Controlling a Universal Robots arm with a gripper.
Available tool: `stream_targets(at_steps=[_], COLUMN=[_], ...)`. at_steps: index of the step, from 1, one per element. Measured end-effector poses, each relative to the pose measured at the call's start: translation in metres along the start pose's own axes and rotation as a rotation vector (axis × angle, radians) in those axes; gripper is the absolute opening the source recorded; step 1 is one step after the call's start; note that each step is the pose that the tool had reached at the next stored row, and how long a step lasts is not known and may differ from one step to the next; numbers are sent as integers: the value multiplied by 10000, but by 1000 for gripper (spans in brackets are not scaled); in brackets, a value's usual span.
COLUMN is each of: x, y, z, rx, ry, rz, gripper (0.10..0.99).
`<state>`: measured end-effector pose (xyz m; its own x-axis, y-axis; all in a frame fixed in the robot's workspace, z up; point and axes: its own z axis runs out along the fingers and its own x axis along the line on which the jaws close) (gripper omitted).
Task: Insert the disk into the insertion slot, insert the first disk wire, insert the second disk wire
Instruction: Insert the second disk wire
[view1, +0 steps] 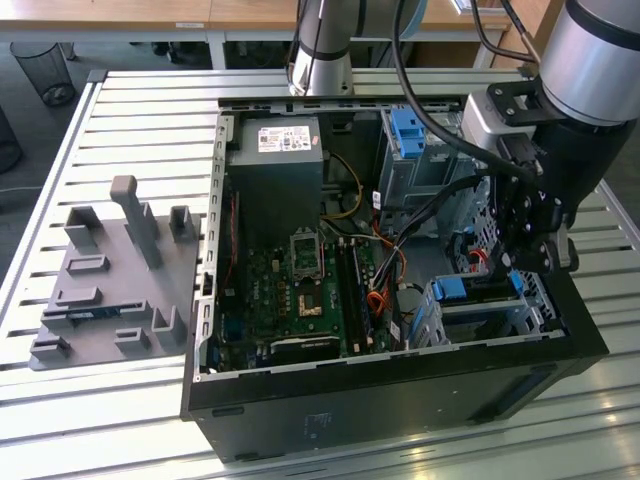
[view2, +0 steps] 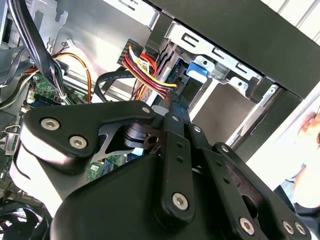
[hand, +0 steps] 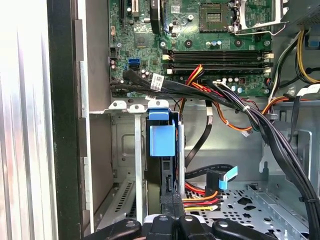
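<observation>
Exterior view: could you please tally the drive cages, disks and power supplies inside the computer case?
Drive cages: 2, the insertion slot and the taller bay
Disk: 1
Power supply: 1
Total: 4

Bright, even daylight — white glare off the slatted table (hand: 30, 125), dimmer shade inside the computer case (view1: 400, 380).
</observation>
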<state>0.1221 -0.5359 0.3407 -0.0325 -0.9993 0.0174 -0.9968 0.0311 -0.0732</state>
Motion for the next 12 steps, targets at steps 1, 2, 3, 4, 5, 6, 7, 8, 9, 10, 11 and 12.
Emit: stream_targets(at_steps=[1, 2, 3, 4, 5, 6, 7, 8, 9, 10, 11, 12], x=[0, 0, 0, 0, 1, 1, 1, 0, 0, 1, 1, 1], y=[0, 0, 0, -1, -1, -1, -1, -2, -2, -2, -2, -2], z=[-1, -4, -5, -10, -15, -17, -20, -21, -22, -25, -27, -28], rx=[0, 0, 0, 0, 0, 0, 0, 0, 0, 0, 0, 0], ry=[0, 1, 2, 5, 5, 2, 1, 1, 0, 2, 3, 3], rz=[0, 0, 1, 2, 2, 3, 5, 6, 8, 11, 15, 19], gripper=[106, 106, 106, 106, 106, 106, 106, 106, 106, 106, 106, 106])
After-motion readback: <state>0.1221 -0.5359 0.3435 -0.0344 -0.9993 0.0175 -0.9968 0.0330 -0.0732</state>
